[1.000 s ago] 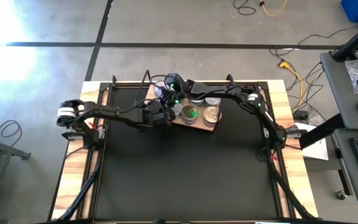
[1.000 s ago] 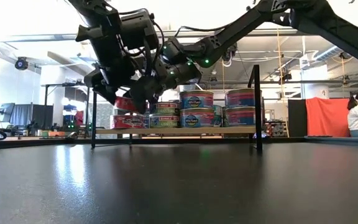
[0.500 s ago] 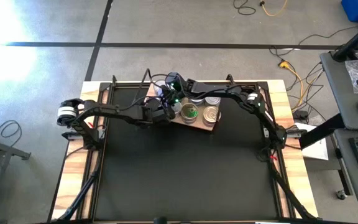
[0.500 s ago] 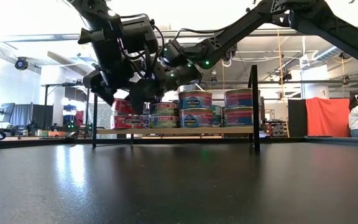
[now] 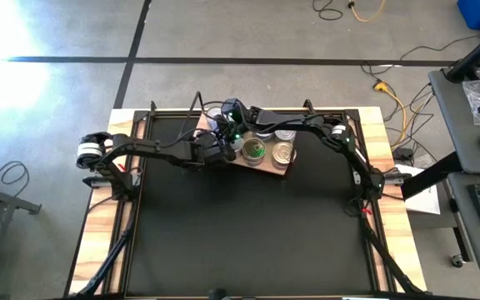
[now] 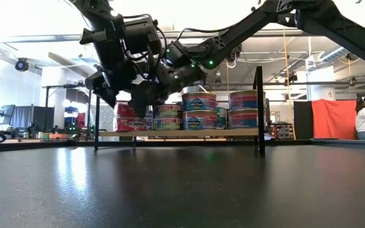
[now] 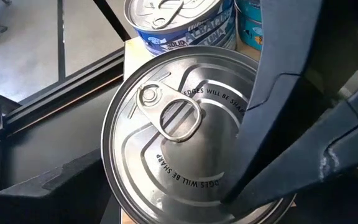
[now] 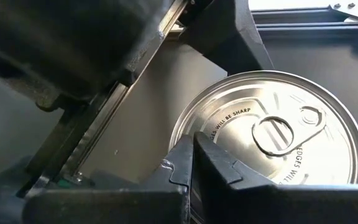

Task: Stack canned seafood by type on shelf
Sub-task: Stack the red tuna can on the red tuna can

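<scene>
**Both grippers gathered at the shelf's left end**

The shelf, a light-wood board, is seen at the far middle of the black mat. From the low view, two-high stacks of tins are counted along it, at least four across. From above, at least four uncovered tin tops are visible. The left gripper is spread wide around a silver-topped tin at the shelf's left end; whether that tin is squeezed cannot be told. The right gripper is held closed, its fingertips at the rim of the same kind of lid.
</scene>
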You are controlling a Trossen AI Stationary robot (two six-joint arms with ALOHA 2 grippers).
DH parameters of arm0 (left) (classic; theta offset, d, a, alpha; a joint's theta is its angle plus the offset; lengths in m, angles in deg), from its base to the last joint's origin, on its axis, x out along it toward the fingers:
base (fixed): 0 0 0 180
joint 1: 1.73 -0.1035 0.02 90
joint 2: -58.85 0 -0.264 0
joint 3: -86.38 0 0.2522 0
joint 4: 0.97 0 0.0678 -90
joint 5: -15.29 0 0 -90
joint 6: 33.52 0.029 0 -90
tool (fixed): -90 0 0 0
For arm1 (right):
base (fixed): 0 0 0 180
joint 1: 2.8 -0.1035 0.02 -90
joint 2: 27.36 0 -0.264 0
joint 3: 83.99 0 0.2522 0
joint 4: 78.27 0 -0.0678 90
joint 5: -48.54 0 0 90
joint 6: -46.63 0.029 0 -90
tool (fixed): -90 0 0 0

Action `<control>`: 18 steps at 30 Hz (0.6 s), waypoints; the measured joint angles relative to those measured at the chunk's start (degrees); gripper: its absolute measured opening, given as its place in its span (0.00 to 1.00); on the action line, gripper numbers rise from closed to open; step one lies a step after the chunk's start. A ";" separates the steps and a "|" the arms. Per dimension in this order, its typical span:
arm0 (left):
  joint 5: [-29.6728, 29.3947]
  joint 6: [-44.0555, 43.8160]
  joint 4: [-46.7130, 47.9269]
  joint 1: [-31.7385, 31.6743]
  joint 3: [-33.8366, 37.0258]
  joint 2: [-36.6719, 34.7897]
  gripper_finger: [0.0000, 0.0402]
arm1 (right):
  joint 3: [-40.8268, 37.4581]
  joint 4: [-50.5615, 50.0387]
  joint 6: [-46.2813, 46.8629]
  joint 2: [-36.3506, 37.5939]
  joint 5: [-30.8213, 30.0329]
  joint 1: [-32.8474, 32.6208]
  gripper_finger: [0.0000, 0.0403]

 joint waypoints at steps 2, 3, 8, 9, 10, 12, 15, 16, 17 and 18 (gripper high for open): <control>0.55 0.08 0.02 -0.07 -0.03 0.00 1.00 | 0.00 -0.16 -0.13 0.00 -0.21 0.04 0.03; 0.69 0.10 0.02 -0.07 -0.03 0.00 1.00 | 0.00 -0.25 -0.13 0.00 -0.53 0.06 0.03; 1.79 -0.12 0.15 -0.10 -0.11 -0.02 1.00 | -0.03 -0.51 -0.15 0.00 -1.69 0.17 0.03; 2.10 -0.13 0.26 -0.24 -0.14 -0.02 1.00 | -0.04 -0.51 -0.15 -0.01 -1.80 0.17 0.03; 2.44 -0.18 0.51 -0.33 -0.15 -0.04 1.00 | -0.04 -0.51 -0.13 0.00 -1.82 0.17 0.03; 3.52 -0.30 1.13 -0.70 -0.27 -0.15 1.00 | -0.04 -0.51 0.03 -0.02 -1.94 0.17 0.03; 5.04 -0.43 2.17 -1.40 -0.42 -0.29 1.00 | -0.04 -0.47 0.08 -0.02 -2.37 0.21 0.03; 5.34 -0.43 2.25 -1.49 -0.43 -0.33 1.00 | -0.04 -0.49 0.12 -0.02 -2.41 0.24 0.03; 5.43 -0.44 2.28 -1.56 -0.45 -0.35 1.00 | -0.07 -0.49 0.20 -0.02 -2.45 0.25 0.03; 5.52 -0.51 2.39 -1.59 -0.51 -0.35 1.00 | -0.07 -0.51 0.26 -0.02 -2.52 0.26 0.03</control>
